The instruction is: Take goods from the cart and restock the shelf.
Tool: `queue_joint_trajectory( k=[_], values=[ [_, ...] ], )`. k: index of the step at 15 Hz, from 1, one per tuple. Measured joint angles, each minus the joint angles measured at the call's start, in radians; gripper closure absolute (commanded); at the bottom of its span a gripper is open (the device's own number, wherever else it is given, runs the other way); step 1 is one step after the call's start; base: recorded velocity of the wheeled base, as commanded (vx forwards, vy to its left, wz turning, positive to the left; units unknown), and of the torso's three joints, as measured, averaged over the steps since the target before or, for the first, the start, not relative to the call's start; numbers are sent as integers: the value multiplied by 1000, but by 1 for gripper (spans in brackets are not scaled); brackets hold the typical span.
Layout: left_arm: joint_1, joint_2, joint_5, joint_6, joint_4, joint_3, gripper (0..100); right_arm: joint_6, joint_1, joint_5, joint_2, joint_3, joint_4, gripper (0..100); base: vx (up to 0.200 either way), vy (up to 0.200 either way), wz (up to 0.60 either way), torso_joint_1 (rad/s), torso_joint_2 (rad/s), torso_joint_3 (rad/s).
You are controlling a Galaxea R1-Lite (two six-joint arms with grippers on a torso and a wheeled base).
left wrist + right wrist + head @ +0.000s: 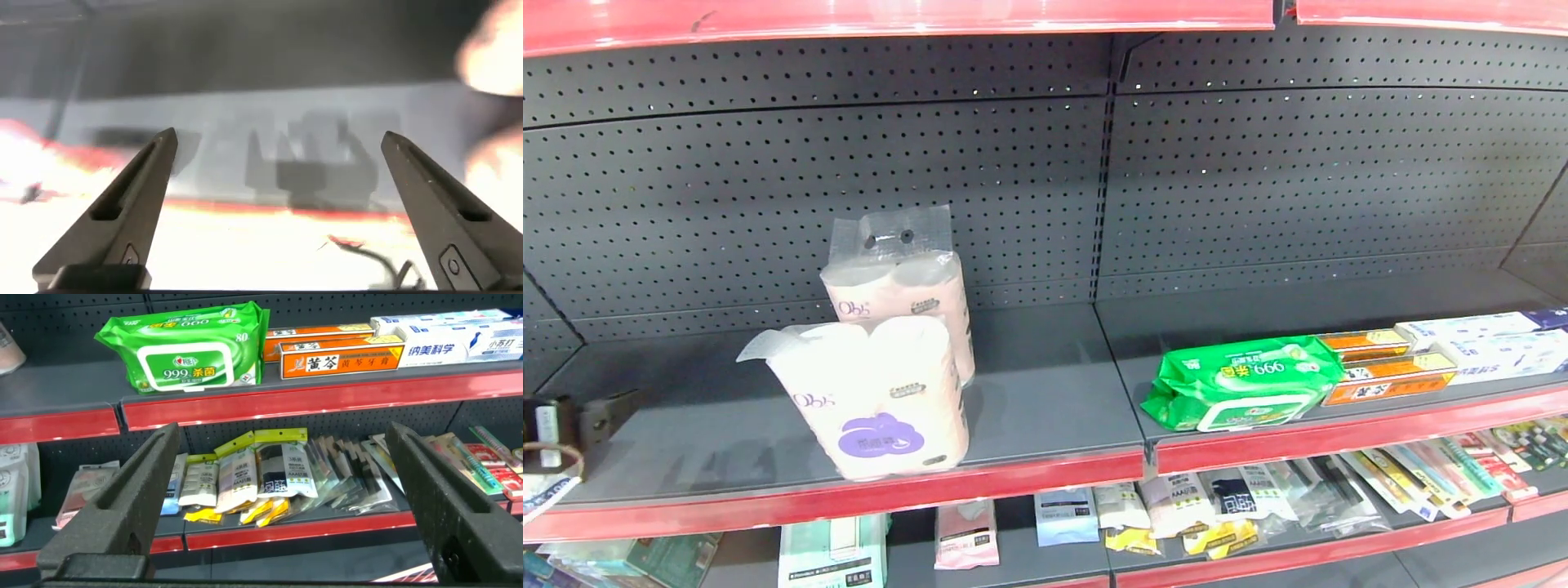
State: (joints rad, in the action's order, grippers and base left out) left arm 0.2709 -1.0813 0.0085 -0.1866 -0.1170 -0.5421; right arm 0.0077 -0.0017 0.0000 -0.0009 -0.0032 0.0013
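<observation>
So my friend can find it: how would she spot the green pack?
Look at the dark shelf with the red front edge, on its right half. Near the front lies a soft green pack, just left of the orange boxes. It alone is green and has a white flap.

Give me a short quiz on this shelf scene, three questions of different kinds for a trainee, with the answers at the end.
1. True or false: the green wipes pack touches the front toilet roll pack.
2. What stands directly behind the front toilet roll pack? A) a second toilet roll pack B) an orange box C) a bottle
3. Fill in: the right pincer is ____, with nothing in it.

Key: 1 false, they lie well apart. 2 A. 3 open.
</observation>
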Motion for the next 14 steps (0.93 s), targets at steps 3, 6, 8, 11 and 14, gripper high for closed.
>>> queue_joint_trajectory(
  k=[3,6,8,11,14],
  values=[
    [-75,389,-104,35,153,61,0,0,0,0,0,0,0,0,0,0,0,0,0,0],
    [-145,698,-98,93,241,194,0,1,0,0,0,0,0,0,0,0,0,0,0,0],
    [-167,827,-16,124,257,304,0,0,0,0,0,0,0,0,0,0,0,0,0,0],
    [-179,939,4,190,115,487,0,0,0,0,0,0,0,0,0,0,0,0,0,0],
    [-185,977,-5,194,113,535,0,-2,0,1,0,0,0,0,0,0,0,0,0,0]
  ],
)
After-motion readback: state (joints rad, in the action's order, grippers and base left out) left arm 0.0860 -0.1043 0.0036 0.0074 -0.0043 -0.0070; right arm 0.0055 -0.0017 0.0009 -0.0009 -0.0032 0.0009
